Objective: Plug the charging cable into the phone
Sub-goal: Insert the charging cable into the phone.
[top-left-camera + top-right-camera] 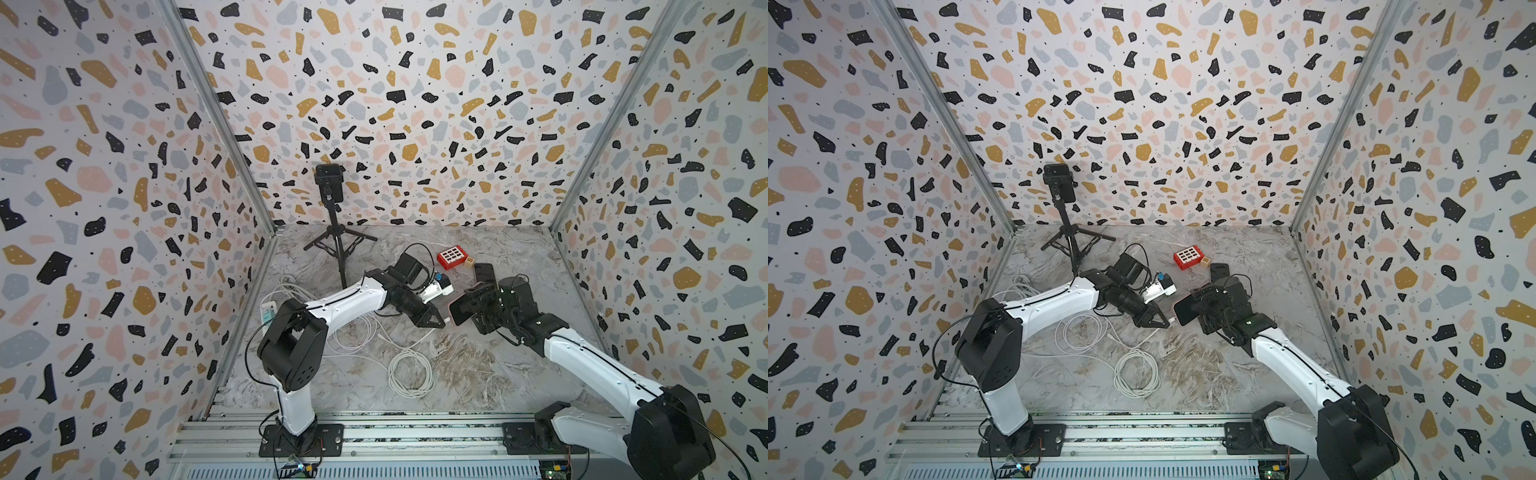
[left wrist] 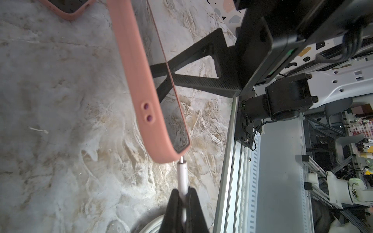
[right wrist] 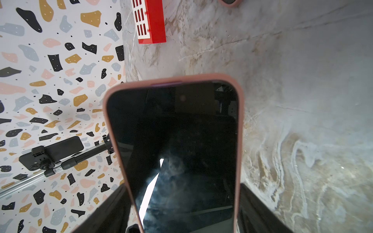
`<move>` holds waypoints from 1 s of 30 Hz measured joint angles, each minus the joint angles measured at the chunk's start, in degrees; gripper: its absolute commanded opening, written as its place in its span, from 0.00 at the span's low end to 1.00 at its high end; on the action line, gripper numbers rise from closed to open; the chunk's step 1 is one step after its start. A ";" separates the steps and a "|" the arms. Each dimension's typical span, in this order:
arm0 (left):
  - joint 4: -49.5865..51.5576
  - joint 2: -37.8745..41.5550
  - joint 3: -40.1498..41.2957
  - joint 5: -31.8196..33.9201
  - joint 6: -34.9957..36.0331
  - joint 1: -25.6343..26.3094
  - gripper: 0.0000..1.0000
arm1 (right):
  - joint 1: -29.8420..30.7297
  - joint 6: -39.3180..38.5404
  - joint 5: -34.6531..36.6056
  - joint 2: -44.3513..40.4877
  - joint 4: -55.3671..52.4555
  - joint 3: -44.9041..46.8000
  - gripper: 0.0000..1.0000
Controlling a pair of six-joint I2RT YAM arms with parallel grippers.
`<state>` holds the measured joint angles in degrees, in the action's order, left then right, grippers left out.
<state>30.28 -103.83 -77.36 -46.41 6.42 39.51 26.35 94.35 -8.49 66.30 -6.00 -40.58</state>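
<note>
Left gripper was clamped tight on the white charging cable plug, its metal tip meeting the bottom edge of the pink-cased phone, gripped above the table by the right gripper.

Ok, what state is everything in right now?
phone: lifted, screen dark, held by right gripper.
cable plug: tip at phone's bottom edge, metal showing, not fully in.
left gripper: shut on cable plug.
right gripper: clamped on phone.
second phone: flat on table.
cable coil: loose on table.
</note>
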 measured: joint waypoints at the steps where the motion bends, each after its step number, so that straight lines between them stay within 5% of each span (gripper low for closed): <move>1: 0.20 0.00 0.00 0.02 0.00 0.00 0.00 | 0.28 -0.11 0.35 0.00 0.00 0.00 0.79; 30: -4.70 2.03 4.42 4.94 -3.54 -0.07 0.00 | 6.71 0.98 6.69 -0.55 -1.33 0.55 0.78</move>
<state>25.58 -101.80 -72.95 -41.47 2.87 39.44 33.06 95.33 -1.80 65.76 -7.33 -40.03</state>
